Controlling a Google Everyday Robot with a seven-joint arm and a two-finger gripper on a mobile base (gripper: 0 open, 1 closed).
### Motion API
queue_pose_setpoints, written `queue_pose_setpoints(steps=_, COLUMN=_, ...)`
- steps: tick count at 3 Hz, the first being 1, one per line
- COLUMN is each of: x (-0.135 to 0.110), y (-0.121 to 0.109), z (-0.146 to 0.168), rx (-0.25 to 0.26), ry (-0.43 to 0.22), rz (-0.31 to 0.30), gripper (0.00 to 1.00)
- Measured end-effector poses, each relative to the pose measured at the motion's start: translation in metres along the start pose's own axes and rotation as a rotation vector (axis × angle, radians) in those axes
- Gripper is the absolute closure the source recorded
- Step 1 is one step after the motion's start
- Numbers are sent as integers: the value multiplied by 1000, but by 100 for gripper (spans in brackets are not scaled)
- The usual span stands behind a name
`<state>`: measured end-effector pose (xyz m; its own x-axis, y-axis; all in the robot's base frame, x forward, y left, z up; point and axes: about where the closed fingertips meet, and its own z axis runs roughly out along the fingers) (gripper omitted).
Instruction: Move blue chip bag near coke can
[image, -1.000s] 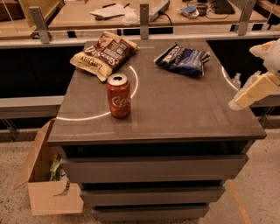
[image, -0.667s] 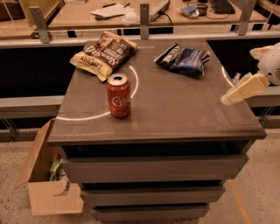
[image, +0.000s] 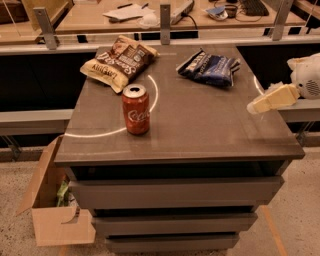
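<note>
The blue chip bag (image: 208, 67) lies crinkled at the back right of the grey cabinet top (image: 200, 125). The coke can (image: 136, 109) stands upright left of centre, nearer the front. My gripper (image: 260, 104) comes in from the right edge, pale and cream-coloured, over the top's right side. It is below and to the right of the blue bag, apart from it, and holds nothing that I can see.
A brown-and-tan chip bag (image: 118, 62) lies at the back left, behind the can. A metal rail with posts (image: 165, 22) runs behind the cabinet. An open cardboard box (image: 52, 207) sits on the floor at the left. Drawers (image: 175, 192) front the cabinet.
My gripper has moved left and slightly down, further in over the right side of the top. The bags and the can have not moved.
</note>
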<state>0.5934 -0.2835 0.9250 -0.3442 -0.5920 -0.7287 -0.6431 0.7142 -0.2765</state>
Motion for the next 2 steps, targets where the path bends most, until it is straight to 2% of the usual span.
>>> queue_pose_setpoints(steps=1, x=2, y=5, z=16, rx=12, ry=9, rz=-13, gripper=0)
queue_pose_setpoints(steps=2, x=7, y=-5, z=46, rx=63, ry=-21, rz=27, gripper=0)
